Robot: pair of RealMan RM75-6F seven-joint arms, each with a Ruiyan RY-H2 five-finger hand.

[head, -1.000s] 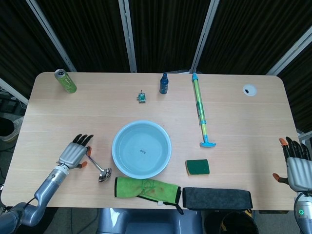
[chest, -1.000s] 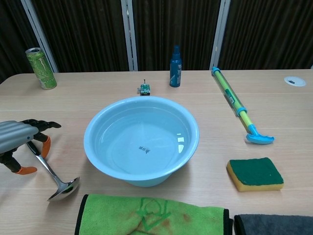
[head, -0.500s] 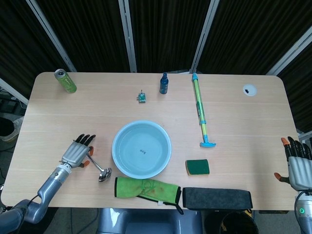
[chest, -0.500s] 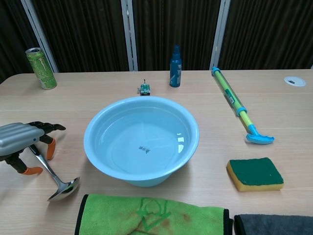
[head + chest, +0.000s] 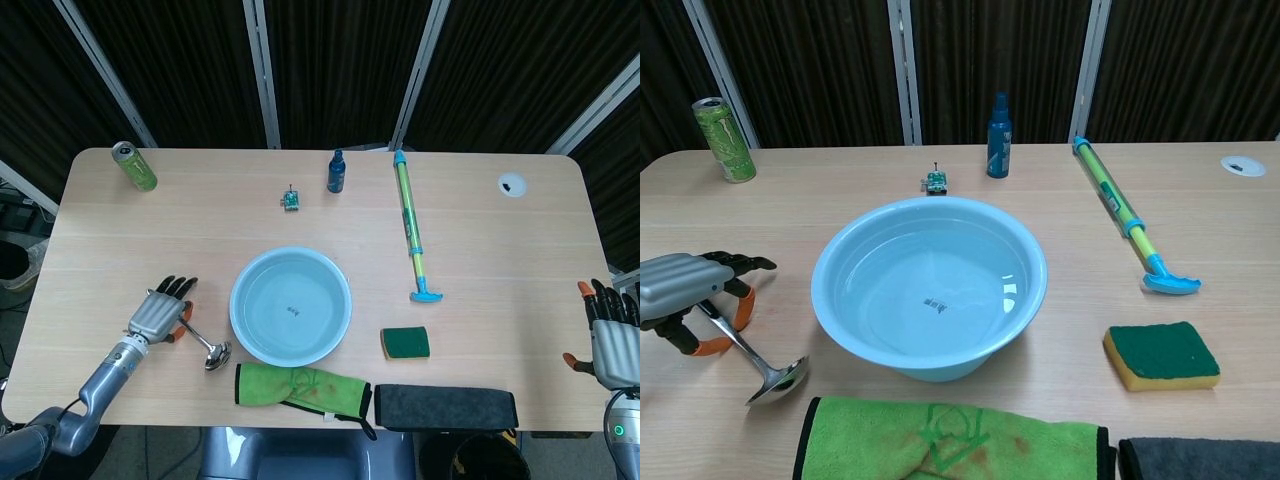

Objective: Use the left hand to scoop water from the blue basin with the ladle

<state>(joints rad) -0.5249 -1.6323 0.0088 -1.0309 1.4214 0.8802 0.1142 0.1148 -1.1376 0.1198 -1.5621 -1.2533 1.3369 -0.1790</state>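
The blue basin holds clear water and stands at the table's front middle. A metal ladle lies on the table to its left, bowl toward the front edge and handle running back under my left hand. That hand lies over the handle's upper end with its fingers stretched out above it and its thumb beneath; no closed grip shows. My right hand hangs off the table's right front corner, fingers apart and holding nothing.
A green cloth and a dark cloth lie along the front edge. A sponge sits right of the basin. Behind it are a water pump toy, a blue bottle, a small green object and a green can.
My left hand has sunk a little; the ladle's bowl has shifted slightly toward the basin. The right hand has barely moved.
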